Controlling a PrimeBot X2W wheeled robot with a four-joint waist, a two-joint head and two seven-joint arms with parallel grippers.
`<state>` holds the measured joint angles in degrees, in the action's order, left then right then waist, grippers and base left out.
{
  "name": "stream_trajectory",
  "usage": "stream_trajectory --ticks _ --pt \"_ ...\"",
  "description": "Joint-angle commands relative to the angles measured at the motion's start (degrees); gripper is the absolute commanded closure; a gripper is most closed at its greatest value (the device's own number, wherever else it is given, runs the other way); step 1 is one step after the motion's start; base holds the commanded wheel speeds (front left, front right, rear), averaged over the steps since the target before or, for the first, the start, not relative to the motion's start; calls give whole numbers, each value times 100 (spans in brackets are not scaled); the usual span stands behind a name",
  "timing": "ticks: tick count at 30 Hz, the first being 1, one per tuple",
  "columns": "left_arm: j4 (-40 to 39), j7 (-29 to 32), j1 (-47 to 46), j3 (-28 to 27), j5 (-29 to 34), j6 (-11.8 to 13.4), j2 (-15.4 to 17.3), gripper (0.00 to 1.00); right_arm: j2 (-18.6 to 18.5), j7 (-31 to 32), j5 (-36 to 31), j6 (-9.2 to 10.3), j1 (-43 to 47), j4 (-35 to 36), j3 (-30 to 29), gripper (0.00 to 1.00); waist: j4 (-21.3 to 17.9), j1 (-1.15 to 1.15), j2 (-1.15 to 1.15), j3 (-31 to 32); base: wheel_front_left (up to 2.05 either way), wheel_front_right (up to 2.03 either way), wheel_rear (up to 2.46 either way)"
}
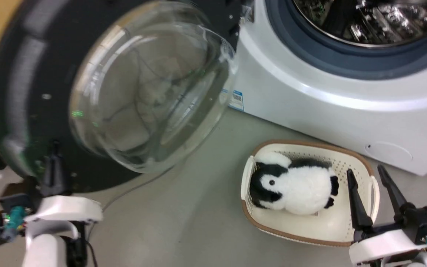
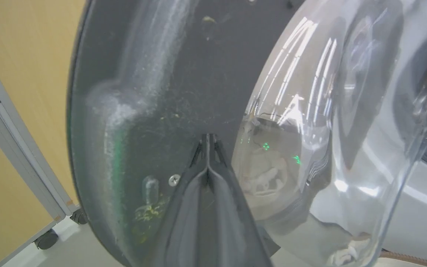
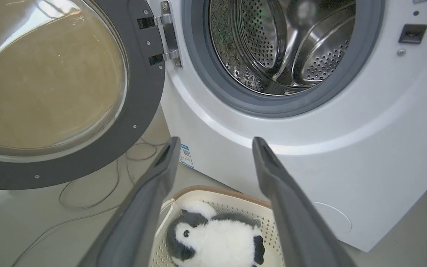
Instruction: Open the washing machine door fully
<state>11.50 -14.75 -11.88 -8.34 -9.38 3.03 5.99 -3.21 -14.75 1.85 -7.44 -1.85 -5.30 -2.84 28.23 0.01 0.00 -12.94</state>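
Matte dark-grey plastic, scuffed with pale streaks and yellowish flecks, forms the inner face of the washing machine door point(image 1: 113, 92), which stands swung out to the left of the washing machine point(image 1: 328, 107) with that face turned toward the robot. A clear glass bowl point(image 2: 328, 129) bulges from the door's centre, round and smooth, catching bright striped reflections. In the right wrist view a metal hinge point(image 3: 169, 35) joins the door's rim to the white, glossy cabinet beside a grey rubber gasket point(image 3: 198, 66) that rings the perforated steel drum point(image 3: 284, 40). The left gripper point(image 2: 208, 139) has its two long dark fingers pressed together with nothing between them, the joined tips at the door's dark face just left of the glass bowl; whether they actually touch it cannot be told. The right gripper point(image 1: 365, 170) hangs with its fingers spread wide apart, holding nothing, above the right end of a cream plastic basket point(image 1: 354, 155) with a perforated wall and brown rim. In the basket lies a fluffy black-and-white plush penguin point(image 1: 295, 189). The basket sits on the smooth grey floor point(image 1: 184, 215) just in front of the machine, near its round filter cover point(image 1: 388, 151). A small blue label point(image 1: 237, 99) is stuck to the cabinet's lower left corner, and a thin cable point(image 3: 87, 193) loops across the floor under the door.
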Motion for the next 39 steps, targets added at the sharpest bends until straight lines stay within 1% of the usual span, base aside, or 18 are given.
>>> stream_trajectory --ticks 1,8,11,15,17,26,30,33,39 --pt "87 -25 -182 -245 -32 27 4 100 -53 -25 -35 -5 -145 26 13 0 -119 -1 0 -161 0 0 0" --pt "464 -25 -642 -971 0 -95 63 100 -168 -25 -60 -5 -284 58 24 0 -277 -1 0 -430 0 0 0" --pt "675 -25 -883 -1209 41 -185 145 100 -222 -25 -71 -5 -336 72 41 0 -337 -1 0 -541 0 0 0" --pt "851 -25 -1163 -1488 112 -228 228 100 -278 -25 -82 -5 -408 90 39 0 -418 -1 0 -675 0 0 0" --pt "896 -25 -1228 -1567 116 -244 259 100 -292 -25 -84 -5 -425 94 43 0 -438 -1 0 -704 0 0 0" --pt "1438 -25 -1689 -2124 211 -381 641 100 -408 -25 -105 -5 -569 149 -23 0 -639 -1 0 -1006 0 0 0" --pt "1561 -25 -1825 -2259 261 -404 715 100 -437 -25 -101 -5 -593 174 -55 0 -692 -1 0 -1092 0 0 0" --pt "1681 -25 -1987 -2495 84 -437 693 100 -440 -25 -109 -5 -588 190 -48 0 -733 -1 0 -1142 0 0 0" --pt "1942 -25 -2163 -2761 111 -534 891 100 -445 -25 -111 -5 -594 179 -53 0 -817 -1 0 -1187 0 0 0"
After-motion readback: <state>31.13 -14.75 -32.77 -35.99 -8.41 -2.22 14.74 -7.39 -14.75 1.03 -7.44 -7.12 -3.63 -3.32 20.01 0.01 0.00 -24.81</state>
